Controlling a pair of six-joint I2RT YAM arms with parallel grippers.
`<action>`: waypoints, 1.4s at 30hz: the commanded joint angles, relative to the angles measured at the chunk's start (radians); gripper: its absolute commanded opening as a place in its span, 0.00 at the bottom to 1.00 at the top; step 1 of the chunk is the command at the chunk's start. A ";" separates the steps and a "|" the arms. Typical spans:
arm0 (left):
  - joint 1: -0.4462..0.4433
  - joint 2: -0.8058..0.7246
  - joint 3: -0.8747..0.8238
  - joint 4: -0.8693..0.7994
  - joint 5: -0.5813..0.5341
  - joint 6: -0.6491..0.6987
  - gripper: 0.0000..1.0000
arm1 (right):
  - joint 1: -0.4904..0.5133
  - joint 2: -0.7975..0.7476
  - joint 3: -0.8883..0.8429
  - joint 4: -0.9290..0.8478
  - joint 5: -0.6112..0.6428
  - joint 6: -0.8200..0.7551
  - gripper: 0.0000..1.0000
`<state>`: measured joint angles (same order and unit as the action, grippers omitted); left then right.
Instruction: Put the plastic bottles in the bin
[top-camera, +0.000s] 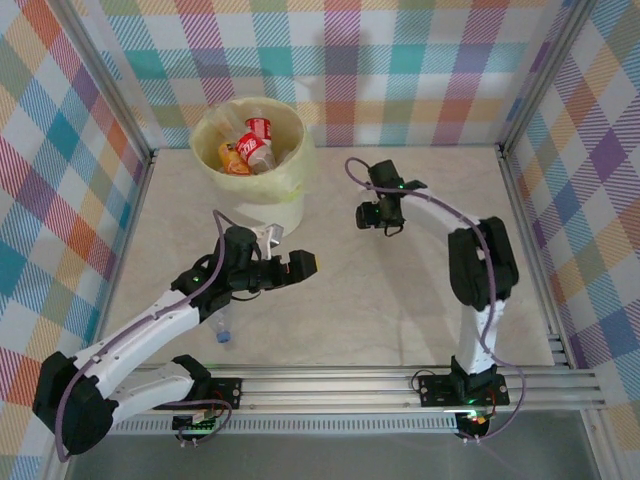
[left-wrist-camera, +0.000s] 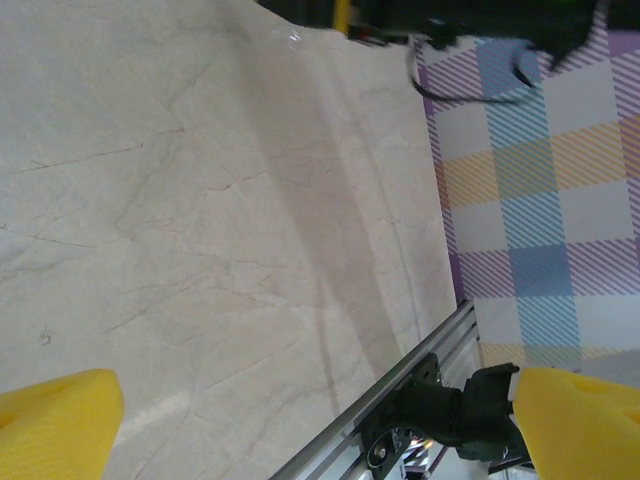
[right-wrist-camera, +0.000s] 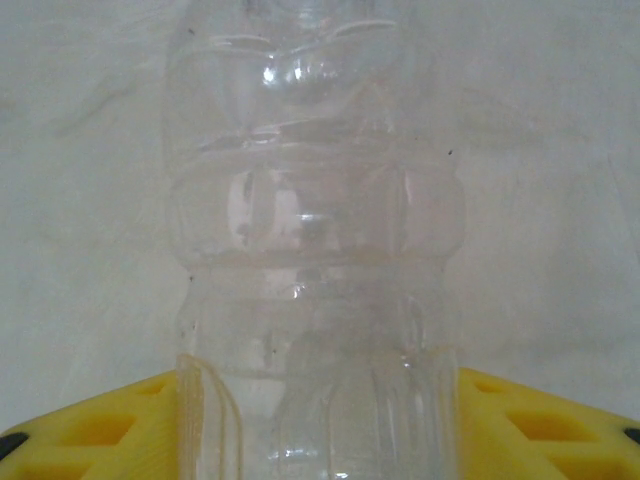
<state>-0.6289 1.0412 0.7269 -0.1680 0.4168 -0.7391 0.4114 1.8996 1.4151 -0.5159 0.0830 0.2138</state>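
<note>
Contact on the right side! Right pincer (right-wrist-camera: 318, 425) closed on a clear bottle (right-wrist-camera: 315, 250), yellow fingers (right-wrist-camera: 90, 425) pressed against both flanks of the ribbed body. Looks like a grip taken square across the width, presumably so that the thin plastic neither slips nor twists on the lift. Bottle held just above the pale table (top-camera: 400, 330), by the look of the wrist view, right of middle and well apart from the bin (top-camera: 285, 205). Lift only just begun, so the handover to the left pincer in the middle judged to be the next job.

Over to the pose. Right arm (top-camera: 480, 265) up from its base at the near edge, elbow high, forearm reaching forward and inward, wrist tipped down over the catch.

Left arm (top-camera: 150, 325) stretched diagonally from the near left corner towards the middle. Left pincer (top-camera: 300, 264) spread wide with nothing between its pads, hanging above bare table just in front of the bin. Probably on its way to take the bottle from its partner.

Bin at the far left, bag-lined, with several bottles (top-camera: 258, 140) already inside, red and orange labels on show. One loose bottle (top-camera: 223, 328) lying on the table beneath the left forearm, waiting for a turn.
</note>
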 joint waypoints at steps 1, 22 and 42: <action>-0.017 0.019 -0.016 0.115 -0.004 -0.058 1.00 | -0.004 -0.145 -0.113 0.086 -0.126 0.032 0.53; -0.036 0.330 0.049 0.611 0.101 -0.285 0.90 | 0.092 -0.781 -0.623 0.265 -0.722 0.245 0.53; -0.059 0.332 0.061 0.678 0.124 -0.334 0.62 | 0.150 -0.790 -0.683 0.356 -0.734 0.299 0.53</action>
<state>-0.6720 1.3888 0.7628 0.4252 0.4889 -1.0599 0.5430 1.1156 0.7441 -0.2207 -0.5949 0.5156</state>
